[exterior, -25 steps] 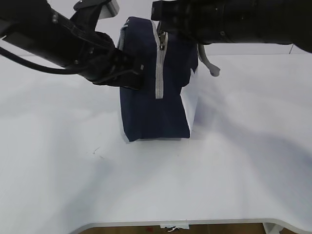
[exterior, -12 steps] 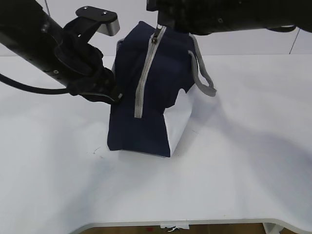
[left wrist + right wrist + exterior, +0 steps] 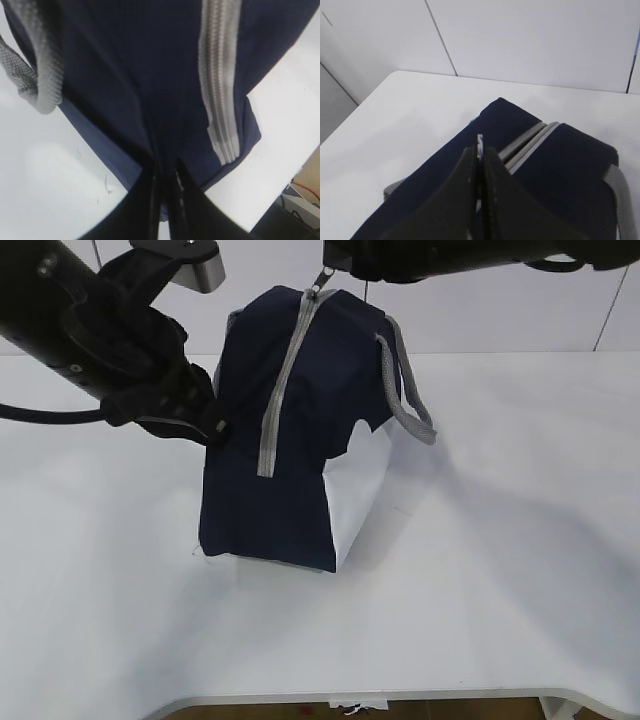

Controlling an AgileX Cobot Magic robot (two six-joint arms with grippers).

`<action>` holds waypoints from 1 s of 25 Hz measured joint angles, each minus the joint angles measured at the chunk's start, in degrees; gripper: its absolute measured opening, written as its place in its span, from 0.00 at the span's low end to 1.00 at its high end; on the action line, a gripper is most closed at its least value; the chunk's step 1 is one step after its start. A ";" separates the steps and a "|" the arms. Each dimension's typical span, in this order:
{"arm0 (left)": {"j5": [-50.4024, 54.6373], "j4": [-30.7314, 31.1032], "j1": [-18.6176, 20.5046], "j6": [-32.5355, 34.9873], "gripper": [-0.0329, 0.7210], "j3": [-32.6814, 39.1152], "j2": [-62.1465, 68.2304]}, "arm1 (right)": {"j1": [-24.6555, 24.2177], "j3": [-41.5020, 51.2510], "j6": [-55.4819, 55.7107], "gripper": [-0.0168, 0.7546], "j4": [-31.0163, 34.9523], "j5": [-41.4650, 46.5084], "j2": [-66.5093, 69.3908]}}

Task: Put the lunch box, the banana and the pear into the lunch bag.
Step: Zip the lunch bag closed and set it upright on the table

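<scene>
So the lunch bag is sitting upright near the middle of the white table, tilted a bit with its white side panel facing front-right. The grey zipper looks closed along the whole stretch I can see, from the top down the front face. No lunch box, banana or pear visible in any view, so I can't tell where those are.

The right gripper has its 2 fingers pressed together on the little metal zipper pull right at the top edge of the bag. The left gripper is pinching a fold of navy fabric on the bag's left side, fingers nearly touching with the cloth between them.

My read: this is the zipper step, 1 arm anchoring and 1 arm pulling. To do it well, I'd keep the left pinch firm and low so the bag doesn't lift or swing, and pull the tab straight along the line of the teeth, not sideways. The bag is soft and already leaning, so a slow steady pull beats a yank. Also watch the grey strap hanging off the right side, it could snag.
</scene>
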 joint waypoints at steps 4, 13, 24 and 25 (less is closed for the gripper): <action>0.34 0.00 0.00 0.00 0.04 0.00 0.00 | -1.32 -3.44 0.00 0.02 -0.03 2.21 2.88; 1.95 0.24 0.00 0.00 0.04 0.14 -0.39 | -3.78 -11.48 0.00 0.02 -0.46 7.82 9.58; 3.46 1.02 0.00 0.00 0.04 2.37 -3.79 | -5.43 -18.05 0.09 0.02 0.21 10.89 17.10; 3.46 1.02 0.00 0.00 0.04 2.95 -4.11 | -5.55 -18.50 0.09 0.02 0.53 11.02 17.41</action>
